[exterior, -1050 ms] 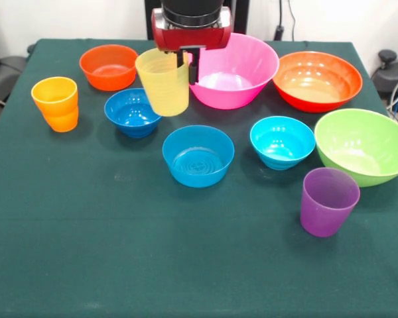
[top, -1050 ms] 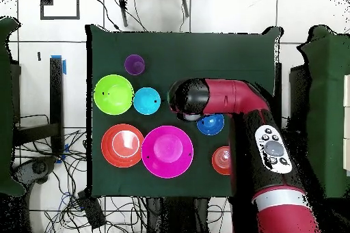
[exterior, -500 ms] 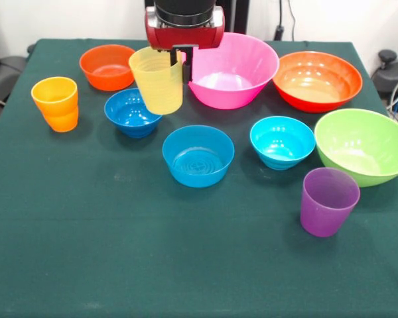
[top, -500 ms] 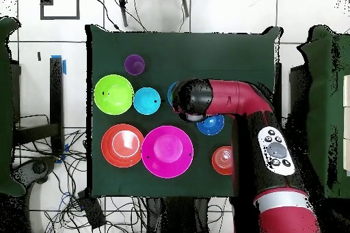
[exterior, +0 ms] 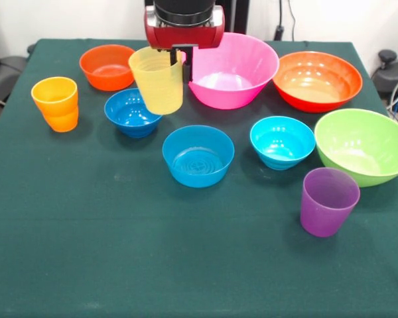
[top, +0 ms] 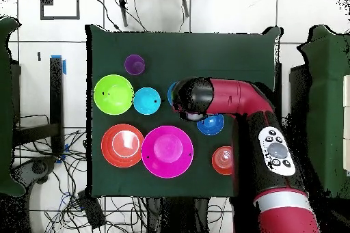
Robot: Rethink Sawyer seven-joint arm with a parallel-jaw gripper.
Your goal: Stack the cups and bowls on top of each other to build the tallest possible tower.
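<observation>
Table (exterior: 86, 265): dark green cloth; the whole near strip in the front view is bare, and so is the stretch on the picture's left below the orange cup.
Crowded part: the far half, where bowls stand close together, some just beside one another.
Gripper (exterior: 176, 58): red and black, hanging over the far middle of the table; its fingers pinch the rim of the yellow cup, one dark finger showing inside the wall.
Yellow cup (exterior: 160, 80): held upright and mouth up, clear of the table, above the gap between the dark blue bowl and the pink bowl; empty.
Arm, overhead view (top: 236, 98): lies across the table's right part and hides the yellow cup and most of the mid-blue bowl.
Cups, count three: yellow, orange (exterior: 56, 103) near the picture's left edge, purple (exterior: 328, 201) on the near right; all upright and empty.
Small bowls, count four: orange-red (exterior: 109, 66), dark blue (exterior: 131, 112), mid-blue (exterior: 198, 155), cyan (exterior: 282, 142); all empty, mouth up.
Large bowls, count three: pink (exterior: 235, 69), orange-red (exterior: 316, 80), lime green (exterior: 363, 146); all empty.
Stacking: nothing rests on anything else.
</observation>
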